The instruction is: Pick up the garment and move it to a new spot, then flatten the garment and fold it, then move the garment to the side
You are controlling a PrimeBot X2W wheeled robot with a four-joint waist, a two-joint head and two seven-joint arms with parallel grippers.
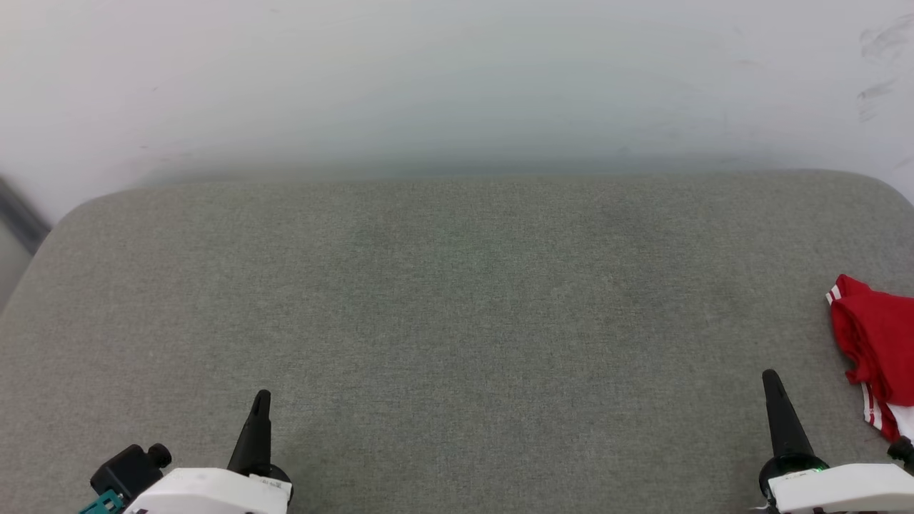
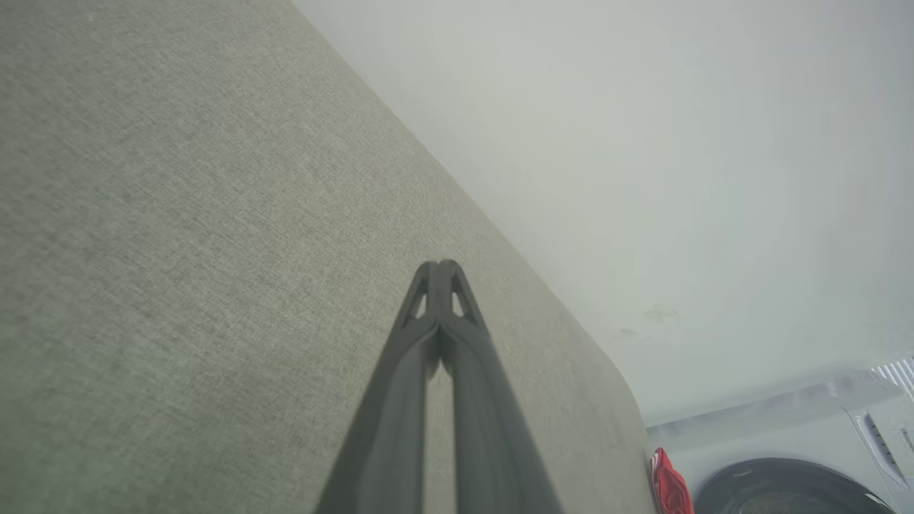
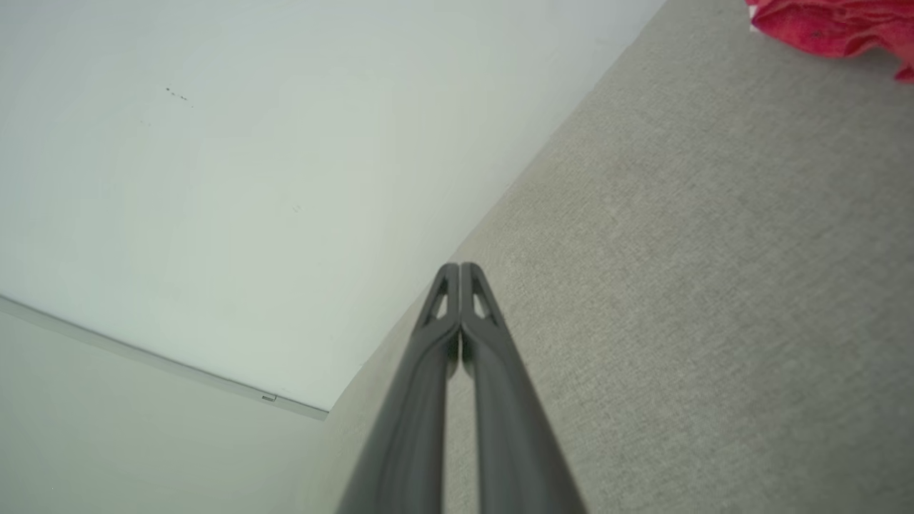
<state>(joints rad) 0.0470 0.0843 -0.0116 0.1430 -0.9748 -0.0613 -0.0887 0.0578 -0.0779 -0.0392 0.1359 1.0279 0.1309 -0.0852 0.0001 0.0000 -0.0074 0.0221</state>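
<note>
Nearest, at lower left: left end effector (image 1: 261,397), fingers pressed together, pinching nothing, over grey fabric-covered counter (image 1: 457,321). At lower right: right end effector (image 1: 770,377), likewise pressed together and empty. Near it but apart, by the counter's right edge: garment (image 1: 875,335), crumpled red heap with red-white striped trim, partly cut off by the frame. Touched by neither end effector. Behind, pale wall (image 1: 457,86).

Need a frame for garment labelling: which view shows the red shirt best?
Head view: the garment lies bunched at the right edge, striped trim visible, though cut off by the frame. The right wrist view catches a red corner at its top edge; the left wrist view, a small red sliver near its bottom.
</note>
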